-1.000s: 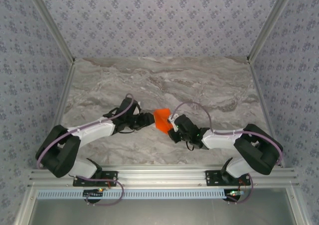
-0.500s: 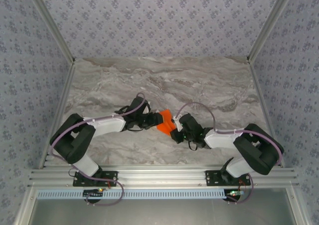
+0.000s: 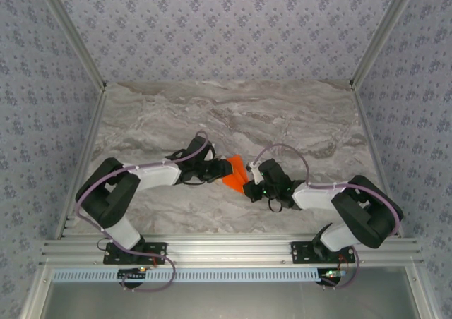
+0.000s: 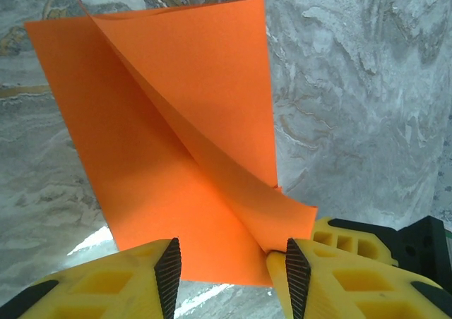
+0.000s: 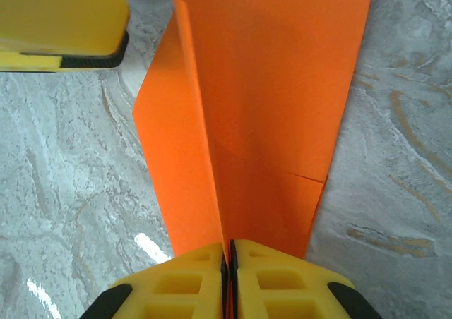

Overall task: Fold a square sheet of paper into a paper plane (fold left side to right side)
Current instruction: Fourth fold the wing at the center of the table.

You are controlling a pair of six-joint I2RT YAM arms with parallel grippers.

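The sheet of paper [image 3: 235, 172] is bright orange and folded, and it sits at the middle of the marble table between my two grippers. In the left wrist view the sheet of paper [image 4: 176, 121] rises as two flaps meeting in a crease. My left gripper [image 4: 233, 266] hovers part open above the paper, and the curled fold is held by the right gripper. In the right wrist view my right gripper [image 5: 228, 254] is shut on the crease of the sheet of paper [image 5: 275, 86]. From above, the left gripper [image 3: 217, 169] and the right gripper [image 3: 248, 185] face each other across the paper.
The marble table [image 3: 233, 114] stretches behind the arms, with aluminium frame posts and patterned walls around it. The left gripper's finger [image 5: 60, 22] shows in the right wrist view, close to the paper's left flap. The right gripper's fingers [image 4: 353, 238] show in the left wrist view.
My left arm has swung right and brought its gripper over the paper. The right gripper has pinched tighter on the crease, and the paper now looks narrower from above.
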